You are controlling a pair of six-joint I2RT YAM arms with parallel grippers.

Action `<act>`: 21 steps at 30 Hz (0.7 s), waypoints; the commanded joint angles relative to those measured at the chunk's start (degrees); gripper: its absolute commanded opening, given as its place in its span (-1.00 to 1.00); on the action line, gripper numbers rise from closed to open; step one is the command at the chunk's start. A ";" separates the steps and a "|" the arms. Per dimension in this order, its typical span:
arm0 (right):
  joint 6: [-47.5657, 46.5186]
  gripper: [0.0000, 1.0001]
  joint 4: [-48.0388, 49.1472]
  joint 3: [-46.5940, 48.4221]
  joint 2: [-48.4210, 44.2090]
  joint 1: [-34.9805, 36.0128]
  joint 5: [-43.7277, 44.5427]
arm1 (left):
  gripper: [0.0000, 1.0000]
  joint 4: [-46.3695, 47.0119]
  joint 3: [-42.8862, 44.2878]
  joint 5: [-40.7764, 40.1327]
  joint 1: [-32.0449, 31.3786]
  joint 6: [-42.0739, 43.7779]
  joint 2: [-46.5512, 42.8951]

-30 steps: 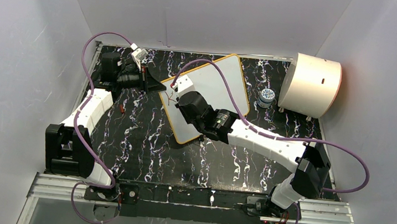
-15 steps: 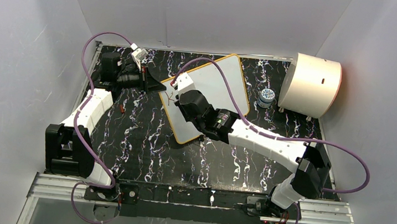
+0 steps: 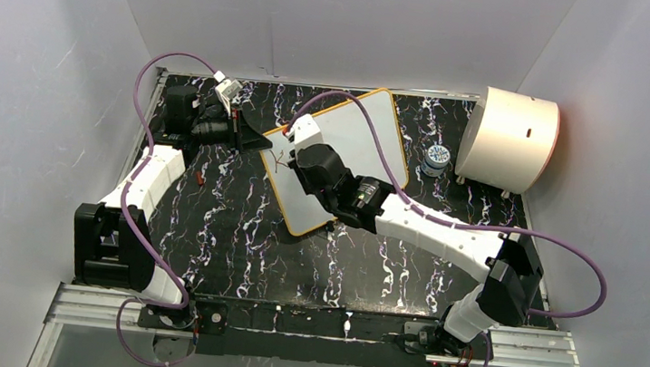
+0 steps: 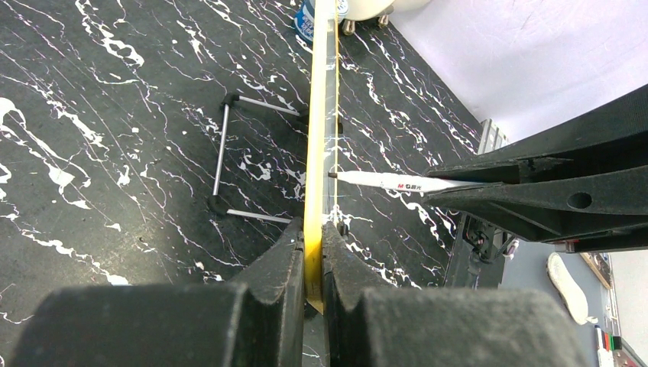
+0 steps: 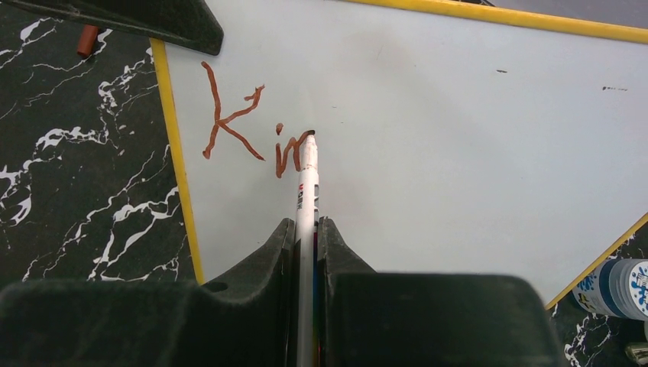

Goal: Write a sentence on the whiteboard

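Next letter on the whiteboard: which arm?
Right. The right tool grips the marker, tip on the whiteboard at the end of the red lettering. The left tool is clamped on the board's yellow rim.

I see soft, even light from overhead; shadows on the mat (image 3: pixel 235 220) are faint. The whiteboard (image 5: pixel 458 153) shows no glare, only a greyish cast. Up close, both the left gripper (image 4: pixel 312 231) and right gripper (image 5: pixel 307 229) blur; marker (image 5: pixel 306 176) and lettering (image 5: pixel 229 126) are sharp.
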 commanded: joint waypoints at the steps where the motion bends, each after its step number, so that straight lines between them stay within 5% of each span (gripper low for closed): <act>1: 0.82 -1.00 1.27 -0.37 -2.35 -0.97 2.33 | -1.00 -6.46 -1.20 0.60 -2.39 3.86 1.11; 21: 2.94 -1.00 -4.98 -0.73 -2.41 -1.14 -0.75 | -1.00 -6.64 -1.14 0.38 -2.39 4.04 1.26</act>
